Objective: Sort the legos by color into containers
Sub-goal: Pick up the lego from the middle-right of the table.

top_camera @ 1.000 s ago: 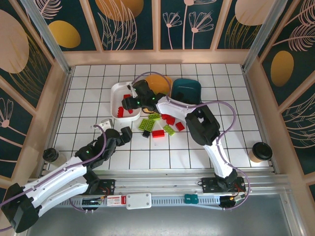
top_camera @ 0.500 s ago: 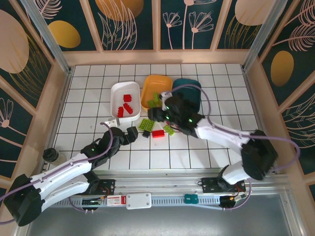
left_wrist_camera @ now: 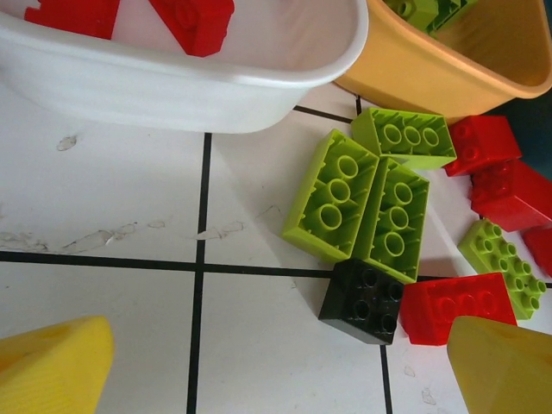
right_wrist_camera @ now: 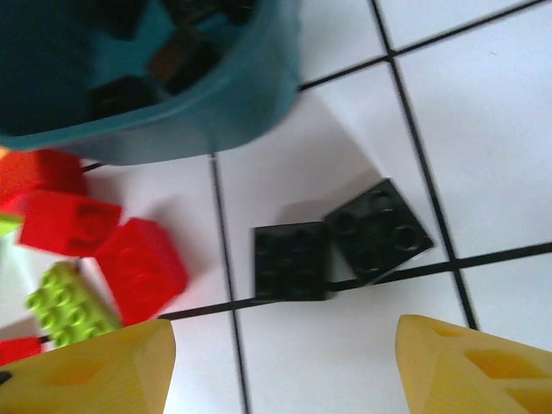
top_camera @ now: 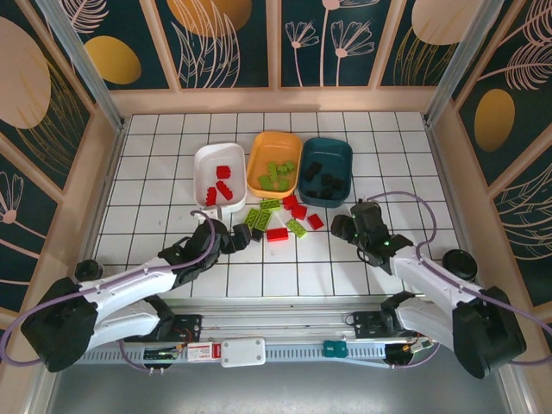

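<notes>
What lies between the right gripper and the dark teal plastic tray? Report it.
In the right wrist view, two small black studded bricks lie on white tile between the right gripper and the teal tray.

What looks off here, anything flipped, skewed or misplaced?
Two lime green bricks just in front of the white tray lie upside down, with their hollow undersides showing. Two black bricks sit loose just outside the teal tray, corners touching, one turned askew to the other. Nothing looks broken.

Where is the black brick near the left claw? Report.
Left wrist view, right of centre: the black brick sits beside a red brick, just below two lime bricks.
</notes>
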